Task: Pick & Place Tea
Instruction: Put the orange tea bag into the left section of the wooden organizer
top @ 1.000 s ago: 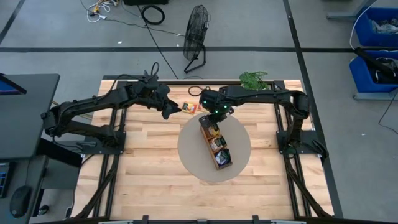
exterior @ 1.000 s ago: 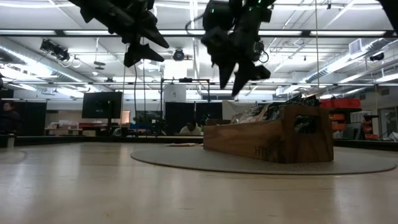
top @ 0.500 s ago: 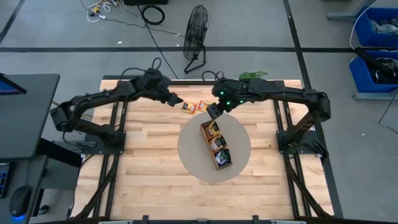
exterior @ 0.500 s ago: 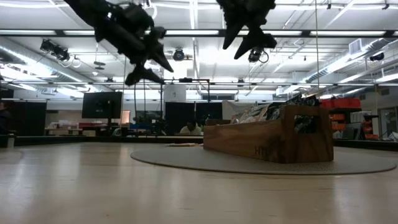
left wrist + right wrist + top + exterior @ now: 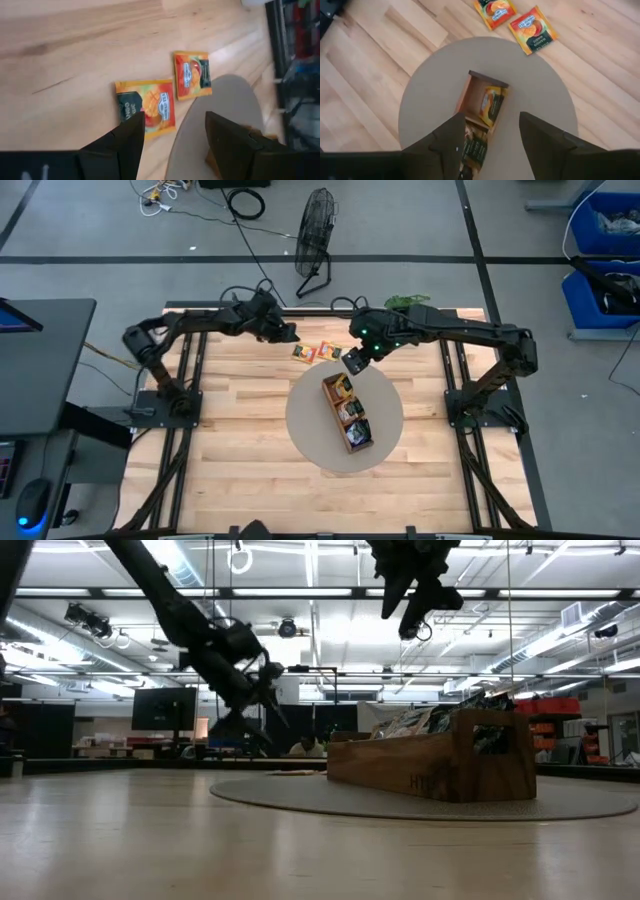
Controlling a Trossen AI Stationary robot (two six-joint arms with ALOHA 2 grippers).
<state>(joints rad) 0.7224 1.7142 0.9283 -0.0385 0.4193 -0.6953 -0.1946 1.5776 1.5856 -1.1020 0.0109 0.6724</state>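
Two orange-yellow tea sachets [image 5: 303,352] [image 5: 326,350] lie flat on the wood just beyond the round mat's far edge; the left wrist view shows them as the nearer sachet [image 5: 146,107] and the farther sachet [image 5: 192,75]. My left gripper [image 5: 290,337] [image 5: 175,140] is open and hovers beside them on their left. The wooden tray [image 5: 346,412] stands on the mat [image 5: 385,395] with several sachets standing in its compartments. An orange sachet [image 5: 491,104] sits in its far compartment. My right gripper [image 5: 350,363] [image 5: 490,145] is open, above the tray's far end.
A green leafy plant [image 5: 407,306] stands at the table's far edge, behind the right arm. Bare wood [image 5: 250,450] stretches left and toward the near edge from the mat. In the low view the right gripper [image 5: 412,615] hangs well above the tray [image 5: 430,765].
My left gripper has moved toward the table's far edge and come lower, ending beside the two loose sachets. My right gripper has risen from just over the tray's far end. The sachets on the wood and the tray have stayed put.
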